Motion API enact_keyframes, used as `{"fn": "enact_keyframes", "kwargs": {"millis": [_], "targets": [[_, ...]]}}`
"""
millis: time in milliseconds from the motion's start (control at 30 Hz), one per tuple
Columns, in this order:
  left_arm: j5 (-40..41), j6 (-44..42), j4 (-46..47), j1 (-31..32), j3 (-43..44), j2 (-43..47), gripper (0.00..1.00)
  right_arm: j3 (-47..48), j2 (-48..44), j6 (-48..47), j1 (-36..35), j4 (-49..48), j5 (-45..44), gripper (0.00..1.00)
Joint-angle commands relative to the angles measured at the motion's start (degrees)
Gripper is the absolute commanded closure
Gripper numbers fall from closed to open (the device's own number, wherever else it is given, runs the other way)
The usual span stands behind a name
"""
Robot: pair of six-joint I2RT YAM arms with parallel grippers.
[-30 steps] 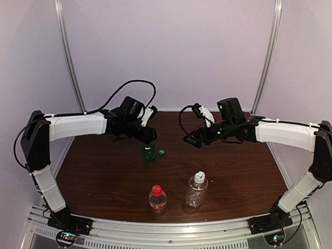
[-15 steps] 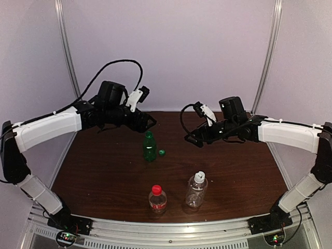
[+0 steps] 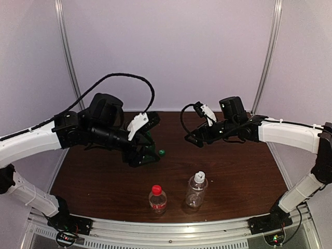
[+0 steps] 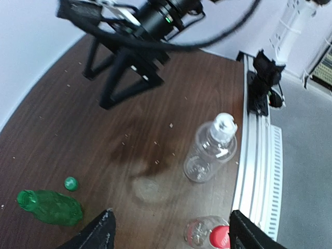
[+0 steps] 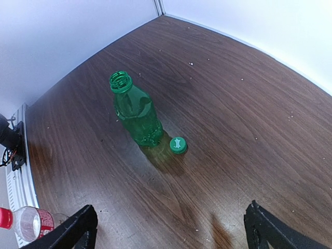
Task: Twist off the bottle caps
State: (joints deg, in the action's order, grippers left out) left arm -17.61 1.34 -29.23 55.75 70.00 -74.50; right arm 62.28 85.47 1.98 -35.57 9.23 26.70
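The left end effector (image 4: 171,224) has swung up and forward; now it hangs spread wide, gripping nothing, close by the green bottle (image 5: 136,115), which stands upright and uncapped. The green cap (image 5: 178,144) lies just beside it on the surface (image 3: 233,171). Nearer the bases, red cap (image 3: 156,189) and white-grey cap (image 3: 199,177) sit on their bottles. The right end effector (image 5: 171,210) is wide too, and empty.

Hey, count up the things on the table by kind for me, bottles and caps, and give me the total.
Plastic bottles: 3 (slim green bottle, short clear bottle with red label, larger clear ribbed bottle)
Round plastic screw caps: 3 (green cap loose beside its bottle, red cap and white-grey cap on their bottles)
Total: 6
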Motion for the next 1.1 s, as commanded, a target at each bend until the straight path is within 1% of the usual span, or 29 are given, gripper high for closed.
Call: {"fn": "enact_keyframes", "kwargs": {"millis": [0,200,233,367,500,633,900,1067], "targets": [[3.4,-2.4,-4.6,5.1,-2.9,0.9,0.24,0.0,-1.0,1.7,0.3,-1.0,-1.0,0.01],[7.4,-1.5,-6.9,11.2,-4.9,-0.5,0.26,-0.9,-2.0,2.5,0.4,-1.4,-1.5,0.01],[7.7,0.1,-7.2,11.8,-5.2,-0.8,0.27,-1.2,-2.2,2.7,0.3,-1.4,-1.5,0.01],[8.0,1.4,-7.3,13.7,-6.3,-1.9,0.27,-2.5,-3.2,3.3,0.4,-1.8,-1.8,0.01],[8.2,1.6,-7.2,14.0,-6.7,-3.6,0.29,-3.4,-3.8,3.4,0.4,-2.0,-1.9,0.01],[8.2,1.4,-7.2,14.0,-6.0,-6.1,0.34,-3.9,-4.2,3.6,0.4,-1.9,-2.0,0.01],[7.3,0.8,-7.1,13.9,-5.4,-8.7,0.51,-4.2,-4.3,2.9,0.3,-1.2,-2.5,0.02],[8.4,0.5,-6.1,13.9,-5.1,-8.8,0.56,-4.0,-3.8,2.8,0.3,-1.3,-2.1,0.02]]}}
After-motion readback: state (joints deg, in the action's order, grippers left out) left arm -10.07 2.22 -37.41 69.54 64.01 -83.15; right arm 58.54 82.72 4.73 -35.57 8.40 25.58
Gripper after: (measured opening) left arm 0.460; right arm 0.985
